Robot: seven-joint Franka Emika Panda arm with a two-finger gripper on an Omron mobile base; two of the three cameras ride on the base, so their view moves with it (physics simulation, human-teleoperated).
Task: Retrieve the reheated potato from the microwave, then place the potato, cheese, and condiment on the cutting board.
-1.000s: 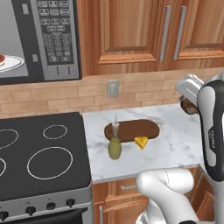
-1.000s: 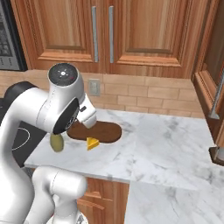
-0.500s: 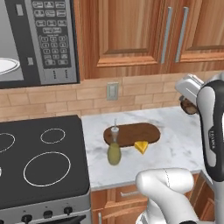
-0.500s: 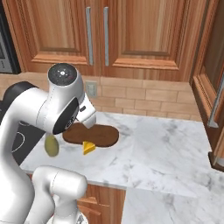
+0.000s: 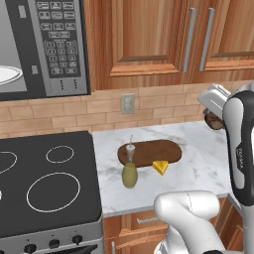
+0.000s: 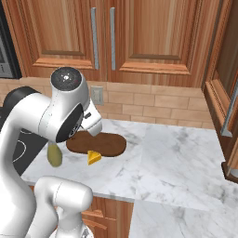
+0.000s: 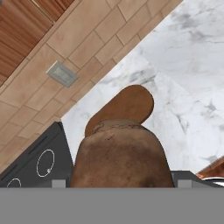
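Potato [image 7: 120, 155] clamped in jaws, carried high to clear counter [image 5: 198, 149], off to the cutting board's [image 5: 150, 152] right. Cheese [image 5: 160, 167] touches board's front edge; condiment [image 5: 129, 171] stands just in front of board, both probably awaiting placement.
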